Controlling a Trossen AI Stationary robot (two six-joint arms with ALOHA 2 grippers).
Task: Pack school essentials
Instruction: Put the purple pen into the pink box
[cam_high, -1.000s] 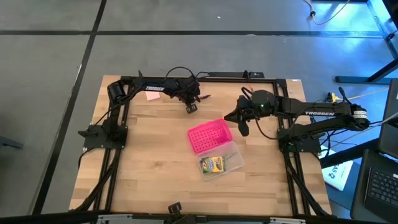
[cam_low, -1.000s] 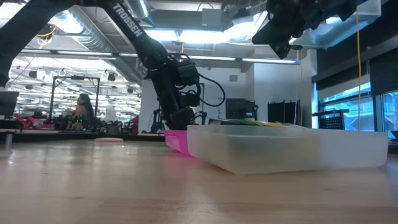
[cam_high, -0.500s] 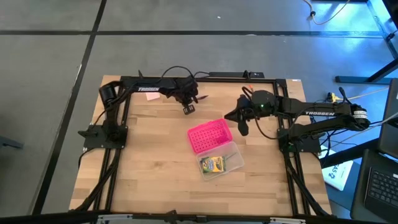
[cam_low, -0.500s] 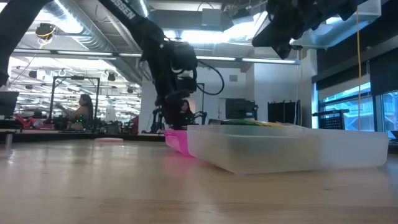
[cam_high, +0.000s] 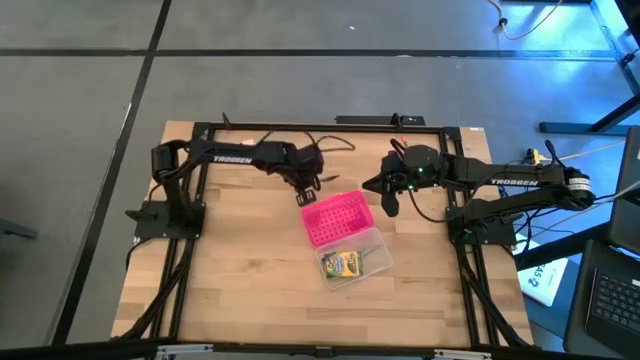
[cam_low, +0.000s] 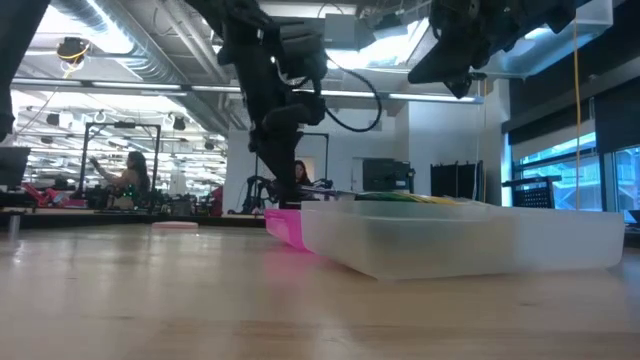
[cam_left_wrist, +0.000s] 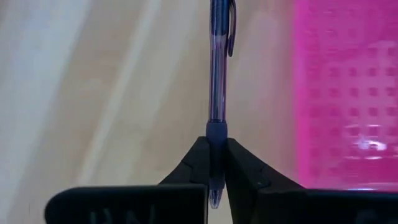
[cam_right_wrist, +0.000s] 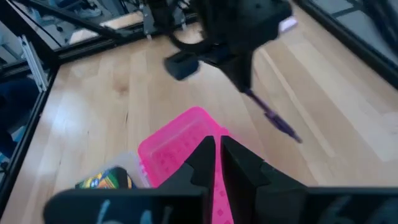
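Left pincer (cam_left_wrist: 217, 163) pinches a slim dark pen w/ a translucent barrel (cam_left_wrist: 217, 81), hanging just beside the pink perforated lid (cam_high: 337, 219), near the far edge of the wooden surface (cam_high: 240, 260). Clear rectangular case (cam_high: 372, 250) below the lid already has the green-yellow crayon box (cam_high: 341, 265). Right pincer (cam_right_wrist: 217, 163) waits pressed together, empty, above the lid's right side. To do it well, imo: carry the pen past the lid to the case's open part, lower it flat, then release.

The bench (cam_high: 240, 270) is evenly lit from overhead in the high view. Bright ceiling lights glare in the low view's upper centre. Both wrist views are softly blurred.
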